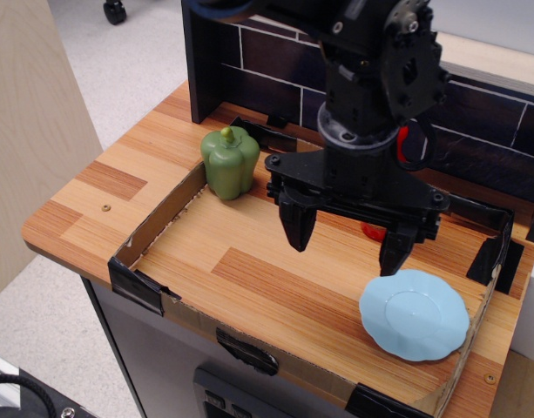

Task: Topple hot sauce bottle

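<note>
While the gripper hung w/ jaws spread wide, empty, the hot sauce bottle sat mostly hidden behind its right finger, approx 2 o'clock of table centre. Risk: blind sweep could miss it or strike the blue plate.

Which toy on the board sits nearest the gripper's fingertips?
The red toy, mostly hidden behind the gripper; the green pepper and blue plate lie farther off.

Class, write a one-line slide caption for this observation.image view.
Open gripper hangs over the wooden table, a red object mostly hidden behind it, between green pepper and blue plate.
</note>
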Available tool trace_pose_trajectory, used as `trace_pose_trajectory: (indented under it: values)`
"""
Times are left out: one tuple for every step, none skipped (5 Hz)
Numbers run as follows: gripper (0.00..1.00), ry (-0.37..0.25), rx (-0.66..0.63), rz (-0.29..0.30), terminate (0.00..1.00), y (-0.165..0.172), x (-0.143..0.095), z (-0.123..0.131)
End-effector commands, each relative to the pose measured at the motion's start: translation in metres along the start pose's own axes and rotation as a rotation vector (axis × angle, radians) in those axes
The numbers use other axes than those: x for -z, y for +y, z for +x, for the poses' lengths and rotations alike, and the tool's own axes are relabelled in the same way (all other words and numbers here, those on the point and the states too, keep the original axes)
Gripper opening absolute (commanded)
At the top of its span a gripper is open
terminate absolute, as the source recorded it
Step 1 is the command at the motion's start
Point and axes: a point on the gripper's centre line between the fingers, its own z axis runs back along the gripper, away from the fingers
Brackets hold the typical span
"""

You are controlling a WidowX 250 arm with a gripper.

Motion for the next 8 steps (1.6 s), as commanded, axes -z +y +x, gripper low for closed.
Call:
trace_pose_trajectory:
  values:
    - [1.00,0.000,0.000,0.000,0.00,0.000,0.000,0.000]
    - [1.00,-0.079,0.062,0.027,0.00,-0.005,-0.006,0.026]
    - [1.00,-0.083,0.097,0.025,0.00,-0.012,-0.016,0.049]
    - [1.00,-0.088,0.110,0.009,0.00,-0.021,-0.024,0.068]
    - [1.00,-0.095,0.093,0.026,0.00,-0.025,-0.025,0.081]
    - [1.00,-0.083,0.120,0.063,0.00,-0.023,-0.023,0.087]
    - [1.00,-0.058,0.139,0.106,0.00,-0.018,-0.019,0.088]
    - [1.00,-0.061,0.129,0.113,0.00,-0.015,-0.017,0.090]
